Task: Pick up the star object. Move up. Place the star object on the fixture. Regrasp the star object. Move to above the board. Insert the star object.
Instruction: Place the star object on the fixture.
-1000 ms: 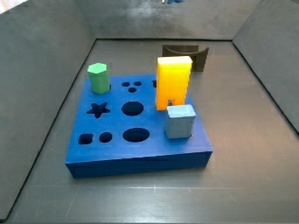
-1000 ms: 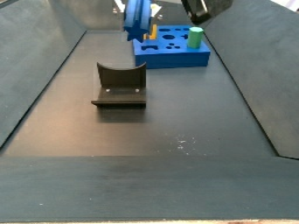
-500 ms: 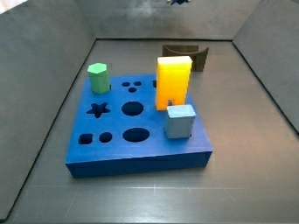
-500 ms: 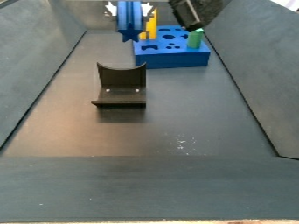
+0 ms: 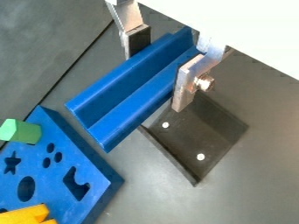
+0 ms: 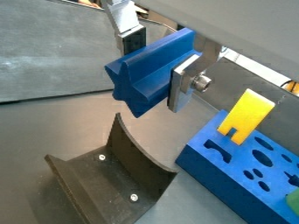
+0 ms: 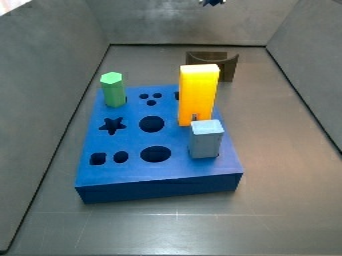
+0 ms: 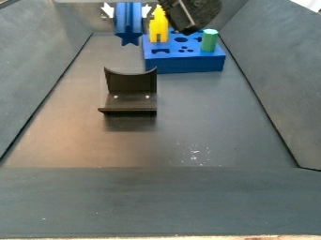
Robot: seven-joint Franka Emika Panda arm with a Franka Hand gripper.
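Observation:
My gripper (image 5: 162, 61) is shut on the star object (image 5: 131, 87), a long blue prism with a star cross-section, gripped across its middle between the silver fingers (image 5: 191, 80). It shows in both wrist views, also here (image 6: 146, 72). In a side view the gripper (image 8: 129, 13) holds the star (image 8: 129, 21) high, above and beyond the fixture (image 8: 128, 92). The blue board (image 7: 154, 150) has a star-shaped hole (image 7: 114, 125) on its left side. In a side view only a tip of the star (image 7: 211, 2) shows at the upper edge.
On the board stand a green hexagonal peg (image 7: 112, 88), a tall yellow block (image 7: 199, 92) and a light blue block (image 7: 205, 137). The fixture (image 5: 198, 140) lies below the gripper, next to the board (image 5: 47, 175). Grey walls enclose the floor.
The gripper has moved with the star, a little to the left in the side view that shows the fixture close up. The star has turned a little, and its star-shaped end still faces that camera.

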